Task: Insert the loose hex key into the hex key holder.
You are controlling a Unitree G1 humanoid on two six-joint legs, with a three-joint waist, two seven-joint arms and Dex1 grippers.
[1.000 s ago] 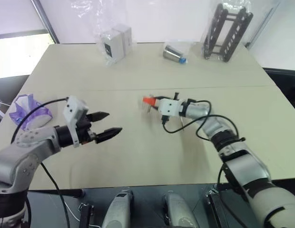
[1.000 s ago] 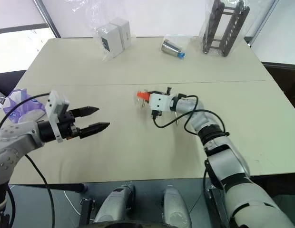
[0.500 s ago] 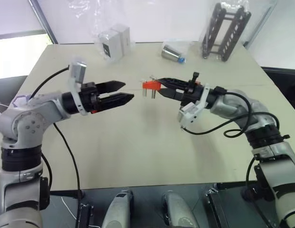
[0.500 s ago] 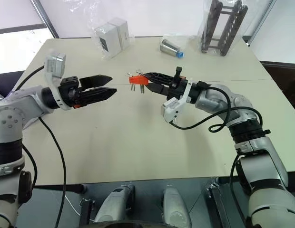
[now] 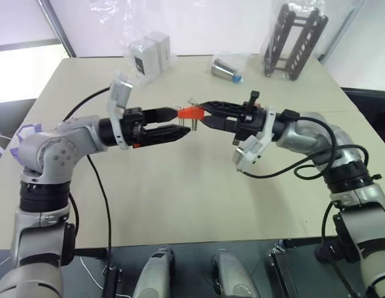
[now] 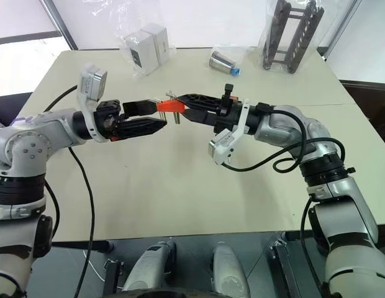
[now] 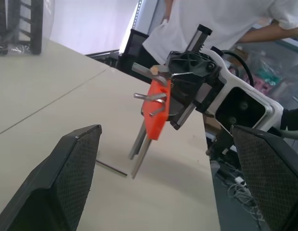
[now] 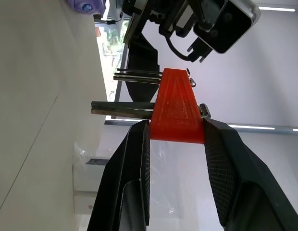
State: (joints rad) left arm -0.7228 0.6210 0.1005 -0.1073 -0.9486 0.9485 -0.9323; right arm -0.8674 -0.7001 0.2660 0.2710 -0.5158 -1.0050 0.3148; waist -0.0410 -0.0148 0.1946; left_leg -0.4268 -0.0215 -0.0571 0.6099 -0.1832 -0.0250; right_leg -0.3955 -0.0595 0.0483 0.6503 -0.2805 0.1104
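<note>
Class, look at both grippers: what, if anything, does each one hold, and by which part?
The right gripper clamps the hex key holder by the wide end of its red block. The left gripper is open, holding nothing.

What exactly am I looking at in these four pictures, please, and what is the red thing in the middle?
This is a two-armed humanoid robot at a beige table. The two wide pictures come from cameras on its head; the other two come from a camera on each wrist. The right gripper is shut on the hex key holder, a small red block with thin metal keys sticking out, held above the table. The left gripper is open, with its fingers on either side of the holder. At the far edge of the table lie a white box in plastic, a metal cup and a black rack. A person in a white shirt stands behind.
</note>
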